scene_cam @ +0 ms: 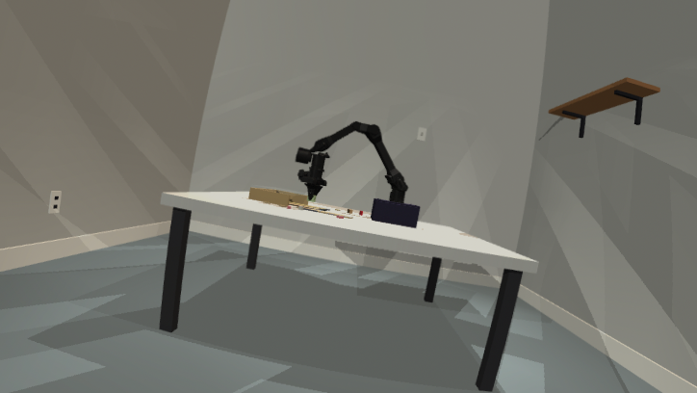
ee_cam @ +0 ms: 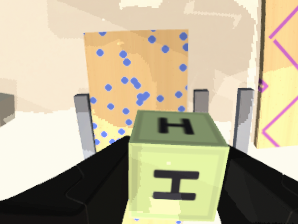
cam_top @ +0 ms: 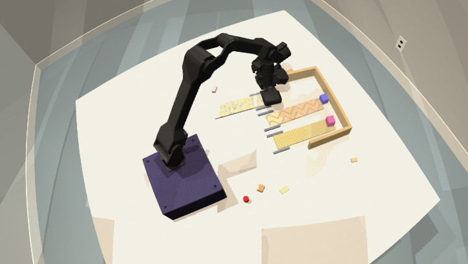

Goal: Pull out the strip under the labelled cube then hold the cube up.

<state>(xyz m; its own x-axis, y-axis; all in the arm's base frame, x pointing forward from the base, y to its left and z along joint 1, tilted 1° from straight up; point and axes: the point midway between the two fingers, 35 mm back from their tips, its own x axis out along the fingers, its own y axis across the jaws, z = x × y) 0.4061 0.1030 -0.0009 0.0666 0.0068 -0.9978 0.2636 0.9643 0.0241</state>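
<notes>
Four dark legs hold up the white table, which stands on a blue-grey floor marked with angular paler patches. From left to right in the exterior view, a socket sits low on a brownish wall, the open wooden frame rests on the tabletop, and the black arm arches to its purple base block. A pale wall plate is behind it, and a brown shelf on dark brackets is fixed to the right wall. Across the top view, the base block comes first, then a small pink block and the dotted strip, lying out past the frame between grey rails. Above this strip, the gripper pinches the green cube marked H; whether the cube touches the strip is unclear. Nearer the bottom are a red disc, an orange block and a yellow block. Farther right, the zigzag strip and checked strip reach into the frame, with a blue cube and a pink cube at their far ends.
</notes>
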